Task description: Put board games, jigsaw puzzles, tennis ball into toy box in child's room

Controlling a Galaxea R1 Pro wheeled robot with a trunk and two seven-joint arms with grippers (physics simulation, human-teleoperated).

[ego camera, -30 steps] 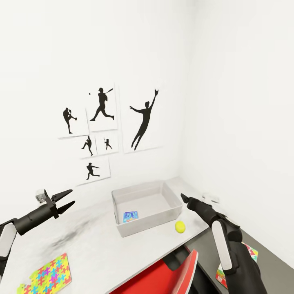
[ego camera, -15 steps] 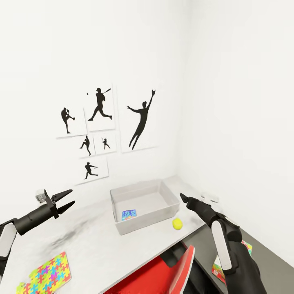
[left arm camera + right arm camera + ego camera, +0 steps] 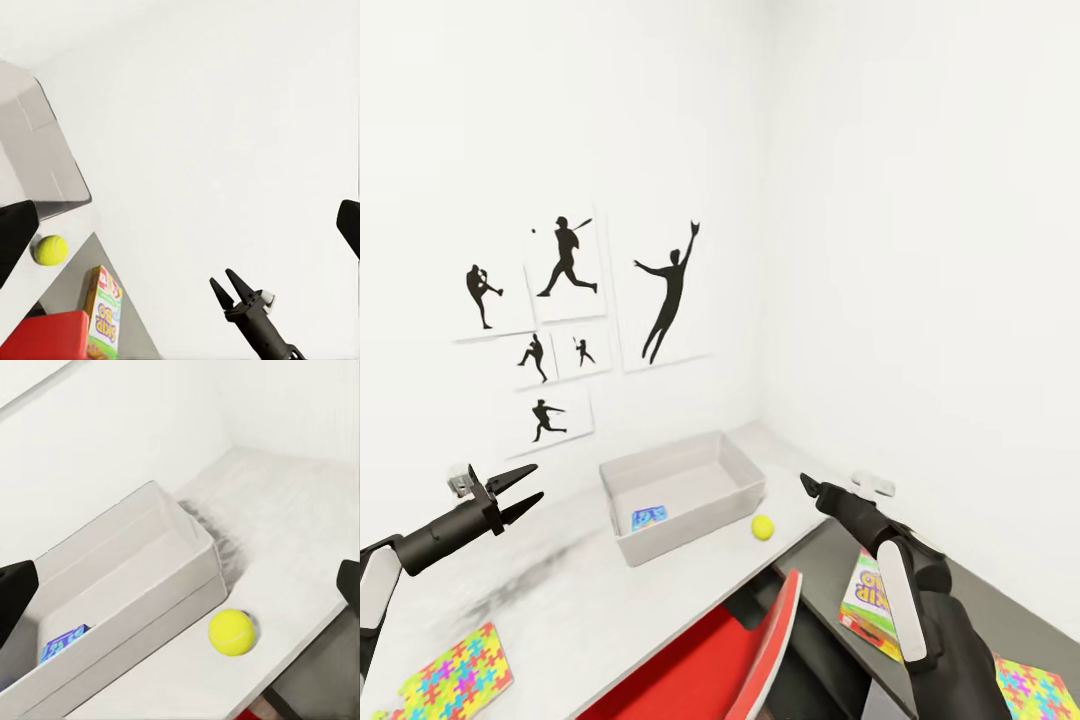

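The light-grey toy box (image 3: 685, 493) (image 3: 154, 607) (image 3: 46, 161) stands on the pale table (image 3: 585, 590) near the corner. A blue board game (image 3: 649, 517) (image 3: 64, 642) lies inside it. The tennis ball (image 3: 762, 527) (image 3: 231, 631) (image 3: 50, 250) rests on the table just beside the box's near corner. One jigsaw puzzle (image 3: 452, 675) lies at the table's near left. My left gripper (image 3: 532, 482) hovers open left of the box. My right gripper (image 3: 807, 484) (image 3: 225, 283) is open, right of the ball and above it. Neither holds anything.
A white-red-yellow board game (image 3: 873, 597) (image 3: 103, 313) and another jigsaw puzzle (image 3: 1035, 690) lie on the lower dark-topped cabinet (image 3: 980, 610) at the right. A red chair (image 3: 745, 650) (image 3: 45, 337) sits under the table's front edge. Baseball silhouettes (image 3: 565, 310) hang on the wall.
The head view has swung right, so the box, ball and pictures sit further left in it. The cabinet's game box and puzzle have come into view. Both arms keep their pose.
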